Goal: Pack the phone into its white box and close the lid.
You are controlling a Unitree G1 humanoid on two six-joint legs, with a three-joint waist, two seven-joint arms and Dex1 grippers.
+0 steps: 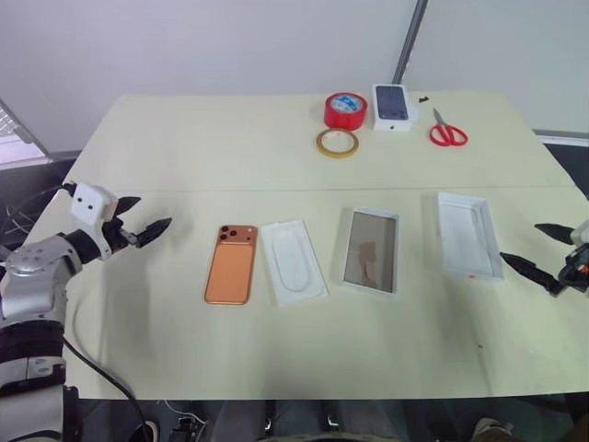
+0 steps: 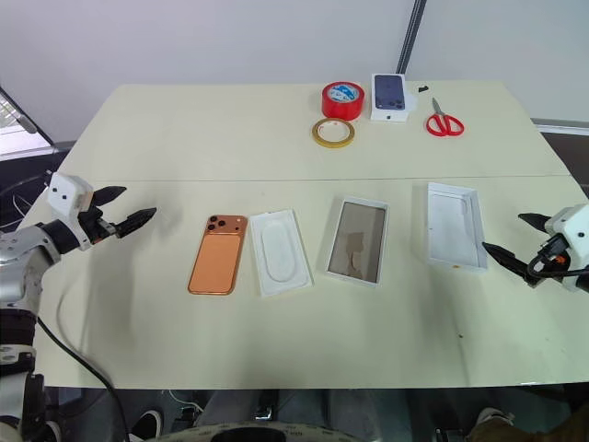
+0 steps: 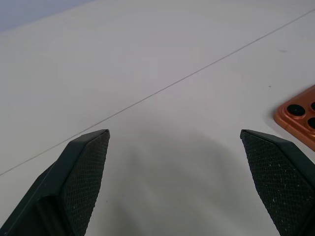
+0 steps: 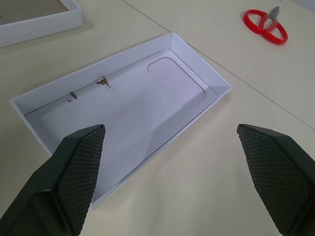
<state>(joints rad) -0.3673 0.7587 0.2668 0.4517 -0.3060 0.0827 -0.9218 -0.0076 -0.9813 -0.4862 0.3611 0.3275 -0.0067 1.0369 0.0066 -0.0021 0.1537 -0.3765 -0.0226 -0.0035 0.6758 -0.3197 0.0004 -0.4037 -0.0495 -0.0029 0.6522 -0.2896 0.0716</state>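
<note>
Phone [image 1: 230, 264]: copper-orange, back up, flat on the near half of the table [image 1: 184, 147], lens cluster at its far end; nothing grips it.
Moulded white insert [image 1: 293, 261]: just beside the phone, on its right.
Tray with a brownish panel [image 1: 371, 250]: right of the insert, apart from it.
White box [image 1: 468, 234]: shallow, open and unfilled, furthest right in the row.
Left gripper [image 1: 138, 221]: fingers spread wide, holding nothing, above the table to the left of the phone.
Right gripper [image 2: 517, 241]: fingers spread wide, holding nothing, near the white box's right side.
Far edge: red tape roll [image 1: 345, 110], yellow tape ring [image 1: 337, 142], small printed box [image 1: 392, 105], red scissors [image 1: 447, 131].
</note>
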